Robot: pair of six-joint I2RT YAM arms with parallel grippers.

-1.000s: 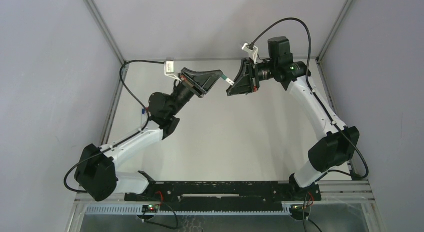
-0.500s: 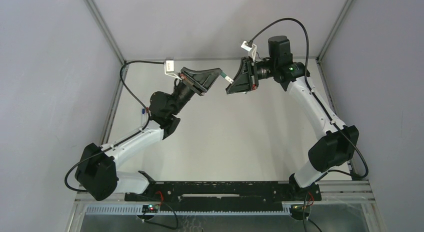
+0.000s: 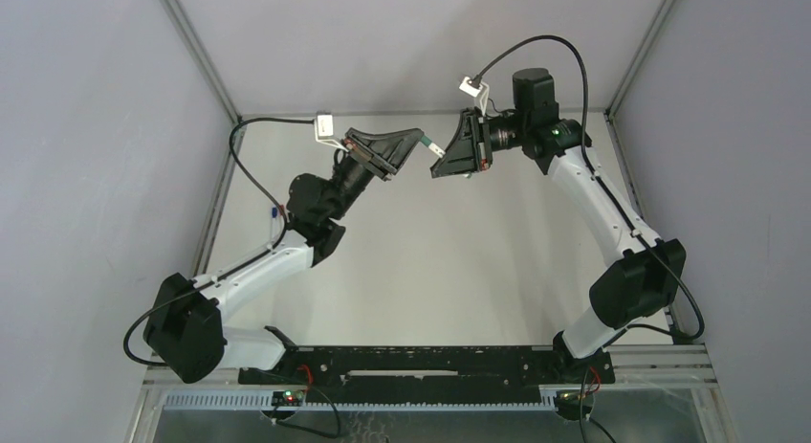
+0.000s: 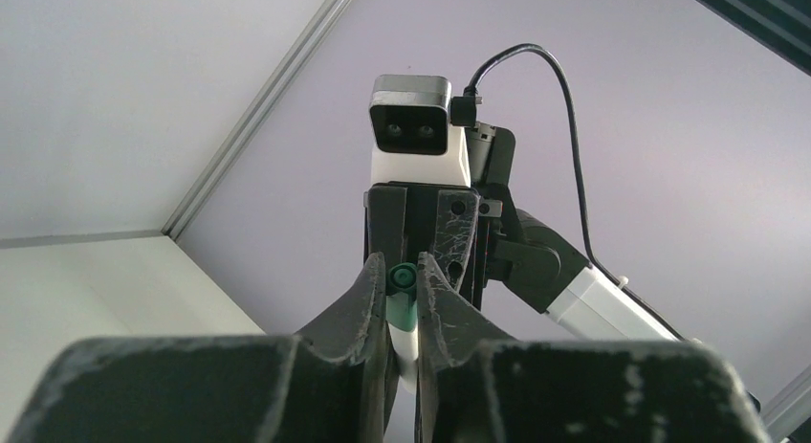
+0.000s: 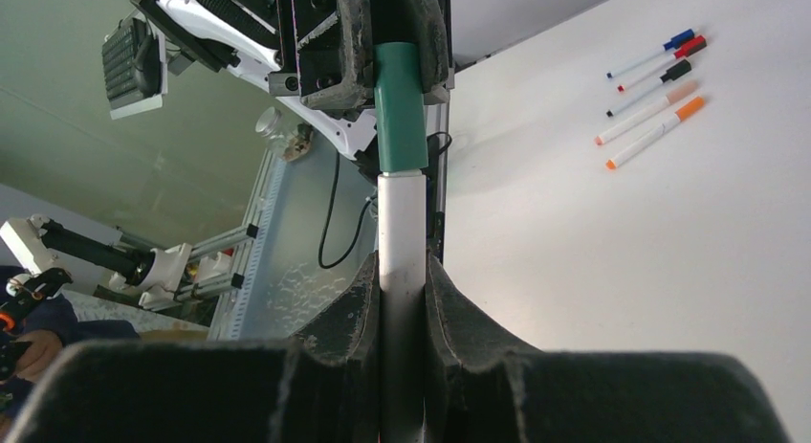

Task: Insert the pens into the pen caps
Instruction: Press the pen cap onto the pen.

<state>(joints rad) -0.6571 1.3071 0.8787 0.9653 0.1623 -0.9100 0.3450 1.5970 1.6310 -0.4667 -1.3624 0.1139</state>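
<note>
Right gripper [image 5: 402, 267] has nudged left, clamping the pen [image 5: 402, 213]; green cap [image 5: 400, 108], pinched by left gripper [image 4: 402, 273], looks seated.

— What sort of place?
— A robotics lab test cell. Walled in by plain grey panels [image 3: 86, 127] on aluminium posts [image 3: 196, 51], white table [image 3: 430, 261] inside.
— Anything else pointing that way?
— Bare circuit boards [image 3: 287, 397] and loose cables [image 3: 277, 118] on the rig.
</note>
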